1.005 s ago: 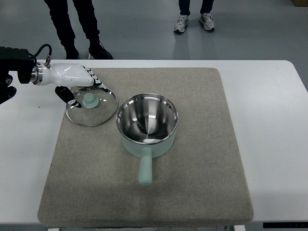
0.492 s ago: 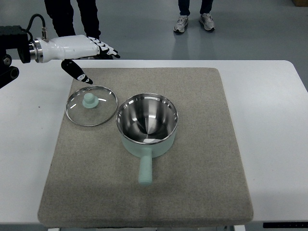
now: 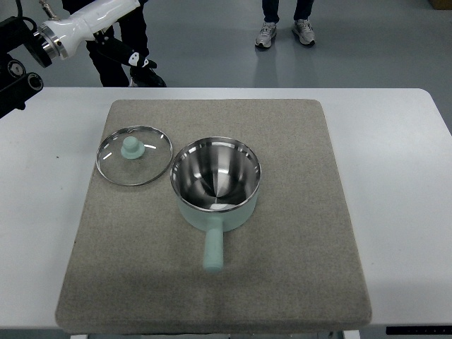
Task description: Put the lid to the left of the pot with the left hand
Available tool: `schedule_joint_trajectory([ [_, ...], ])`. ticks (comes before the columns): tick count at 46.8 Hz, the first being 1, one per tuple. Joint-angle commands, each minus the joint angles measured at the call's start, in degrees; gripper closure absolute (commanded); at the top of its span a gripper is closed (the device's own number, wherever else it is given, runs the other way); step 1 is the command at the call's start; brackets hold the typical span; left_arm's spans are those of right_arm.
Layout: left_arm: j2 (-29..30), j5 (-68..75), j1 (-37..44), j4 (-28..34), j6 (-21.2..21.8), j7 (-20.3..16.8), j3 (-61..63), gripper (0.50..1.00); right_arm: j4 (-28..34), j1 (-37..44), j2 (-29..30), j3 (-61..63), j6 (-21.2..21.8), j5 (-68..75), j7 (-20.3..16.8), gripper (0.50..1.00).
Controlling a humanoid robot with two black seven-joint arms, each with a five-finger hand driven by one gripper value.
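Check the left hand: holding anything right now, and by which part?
Nothing is held. The left hand is raised at the top left, clear of the table. The lid lies flat on the mat, left of the pot, knob up.

White table (image 3: 395, 141), grey mat (image 3: 296, 268), grey floor (image 3: 205, 42).

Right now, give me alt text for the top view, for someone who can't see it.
A glass lid lies flat on a grey mat, just left of an open steel pot with its handle toward the camera. The left hand, holding nothing, is raised at the top left corner.
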Motion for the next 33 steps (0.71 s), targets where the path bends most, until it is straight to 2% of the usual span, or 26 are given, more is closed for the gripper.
schedule_joint_trajectory([
  [1,-1.01,-6.89,-0.08,1.79,-0.02,0.00,-0.08,0.510,0.00,0.00,0.00,0.01,0.00,0.01,0.01,0.576],
  [23,-7.95,-44.77,-0.70,12.60,-1.43,0.00,-0.52,0.508,0.00,0.00,0.00,0.01,0.00,0.01,0.01,0.576],
  [28,-8.31,-53.47,-0.61,13.13,-3.88,0.00,-0.87,0.508,0.00,0.00,0.00,0.01,0.00,0.01,0.01,0.576],
  [33,-8.31,-61.74,-0.17,15.32,-8.97,0.00,-2.28,0.506,0.00,0.00,0.00,0.01,0.00,-0.08,0.01,0.576],
])
